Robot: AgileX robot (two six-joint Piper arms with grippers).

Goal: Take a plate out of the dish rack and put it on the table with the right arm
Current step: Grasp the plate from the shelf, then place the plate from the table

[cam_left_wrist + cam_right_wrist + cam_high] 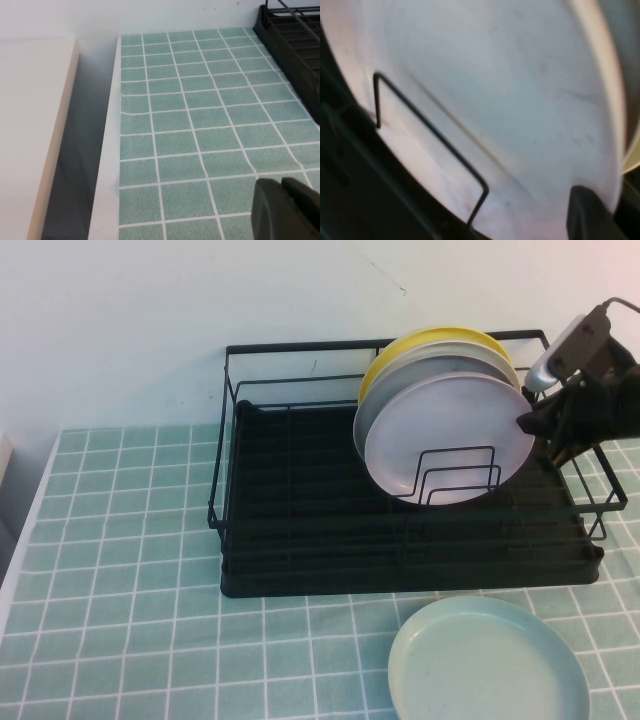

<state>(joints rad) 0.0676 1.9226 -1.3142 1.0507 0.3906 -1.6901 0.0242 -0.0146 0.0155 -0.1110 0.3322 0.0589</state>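
My right claw point(535, 420) is reaching in at the right rim of the pale pink plate point(445, 435), which is standing upright at the front of the stack in the dish rack point(300, 540); I cannot tell whether it is clenched yet. My left claw point(287, 210) is hanging over the bench point(200, 125), shut.

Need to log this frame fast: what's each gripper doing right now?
Left gripper: parked low over the table, holding nothing; it is shut.
Right gripper: at the right edge of the front plate in the dish rack; grip cannot be told.
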